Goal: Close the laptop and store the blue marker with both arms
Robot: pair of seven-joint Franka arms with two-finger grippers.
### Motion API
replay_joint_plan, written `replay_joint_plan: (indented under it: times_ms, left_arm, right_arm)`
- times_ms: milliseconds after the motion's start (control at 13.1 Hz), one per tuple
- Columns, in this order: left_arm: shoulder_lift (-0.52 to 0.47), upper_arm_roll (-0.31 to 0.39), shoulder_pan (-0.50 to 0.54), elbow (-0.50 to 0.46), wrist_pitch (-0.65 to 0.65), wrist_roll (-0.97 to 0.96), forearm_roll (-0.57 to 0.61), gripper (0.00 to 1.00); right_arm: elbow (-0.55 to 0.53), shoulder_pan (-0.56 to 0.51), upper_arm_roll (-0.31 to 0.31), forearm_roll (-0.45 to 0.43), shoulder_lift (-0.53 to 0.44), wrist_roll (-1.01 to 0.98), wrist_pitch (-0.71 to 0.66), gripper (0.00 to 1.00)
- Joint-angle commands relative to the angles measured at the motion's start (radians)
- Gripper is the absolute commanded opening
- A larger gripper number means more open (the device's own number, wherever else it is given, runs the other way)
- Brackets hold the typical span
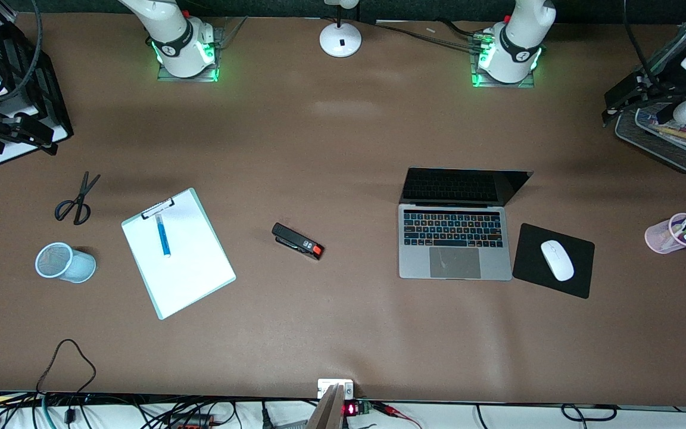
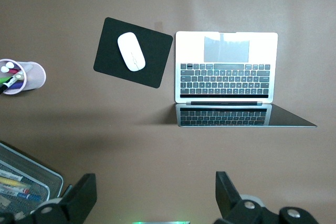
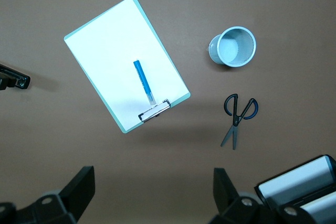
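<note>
The laptop (image 1: 453,244) lies open toward the left arm's end of the table, its dark screen tilted back; it also shows in the left wrist view (image 2: 226,72). The blue marker (image 1: 162,234) lies on a white clipboard (image 1: 177,252) toward the right arm's end, and shows in the right wrist view (image 3: 143,81). My left gripper (image 2: 156,198) is open and empty, high over bare table near its base (image 1: 513,47). My right gripper (image 3: 155,195) is open and empty, high over bare table, apart from the clipboard (image 3: 126,61).
A white mouse (image 1: 557,260) on a black mouse pad (image 1: 581,280) lies beside the laptop. A pink pen cup (image 1: 673,233) and a mesh tray (image 1: 670,140) stand at the left arm's end. A stapler (image 1: 297,241), scissors (image 1: 77,199) and a blue mesh cup (image 1: 64,262) also lie about.
</note>
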Motion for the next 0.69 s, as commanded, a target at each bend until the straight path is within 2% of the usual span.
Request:
replay_joint_plan:
  times_ms: [0,382,611]
  left_arm:
    - [0.009,-0.003,0.003,0.027,-0.013,-0.007,-0.004,1.0]
    - [0.033,0.006,0.004,0.05,-0.008,-0.015,-0.007,1.0]
    - [0.035,-0.004,0.0,0.032,-0.008,-0.021,-0.005,1.0]
  right_arm:
    - [-0.001,-0.016,0.0,0.003,-0.013,-0.014,-0.014,1.0]
    - [-0.001,-0.021,0.0,0.003,-0.013,-0.014,-0.014,1.0]
    - [-0.001,-0.021,0.002,0.003,-0.013,-0.014,-0.012,1.0]
